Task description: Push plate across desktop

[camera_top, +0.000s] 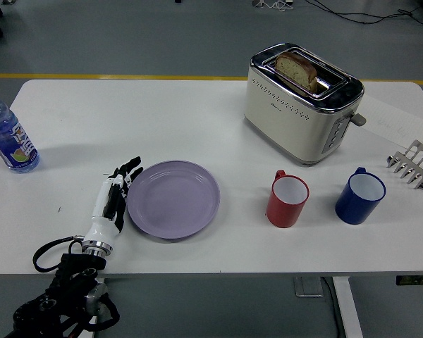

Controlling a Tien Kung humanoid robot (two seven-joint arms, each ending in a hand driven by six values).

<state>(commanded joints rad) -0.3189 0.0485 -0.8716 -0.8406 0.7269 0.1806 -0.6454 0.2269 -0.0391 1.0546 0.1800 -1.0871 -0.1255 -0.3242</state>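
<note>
Mid-push: left hand (pixel 113 197) w/ flat, extended fingers against purple plate (pixel 173 198) edge, gripping nothing.
Next: keep pushing rightward; stop before red mug (pixel 287 201).

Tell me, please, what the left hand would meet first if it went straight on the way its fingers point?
The left hand points up and slightly right, past the plate rim at its side. That way looks free across the table, as far as the picture shows.

The left hand (pixel 111 196) has a white back and palm with black fingers (pixel 127 171) (the joints look dark too). A silver ring forms the wrist (pixel 93 246), and looping black cables (pixel 51 250) run along the black forearm (pixel 67 296).
</note>
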